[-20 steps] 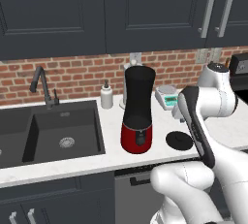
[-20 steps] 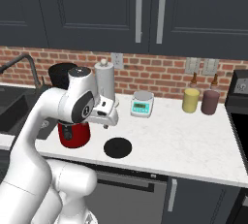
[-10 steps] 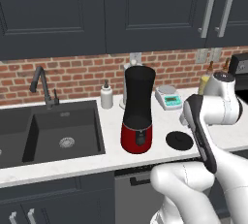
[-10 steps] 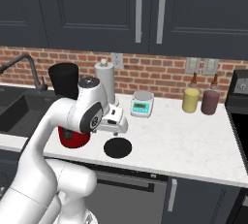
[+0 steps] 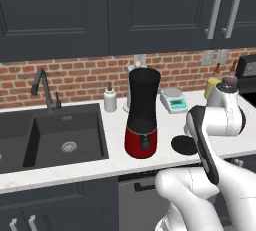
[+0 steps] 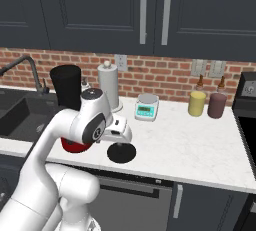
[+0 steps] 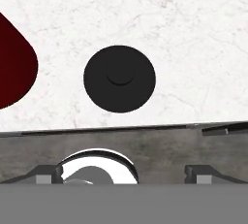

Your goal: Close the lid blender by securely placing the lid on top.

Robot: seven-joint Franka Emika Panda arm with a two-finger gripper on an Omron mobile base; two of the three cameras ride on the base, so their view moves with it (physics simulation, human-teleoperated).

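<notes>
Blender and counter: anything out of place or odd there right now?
Only the lid: it lies flat on the counter beside the blender, whose jar stands open on top. Nothing looks spilled, tipped or damaged.

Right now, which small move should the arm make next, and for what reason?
Probably move the open end effector forward and down over the lid: it lies flat on the counter beside the blender, ungrasped, and the jar is uncovered.
</notes>
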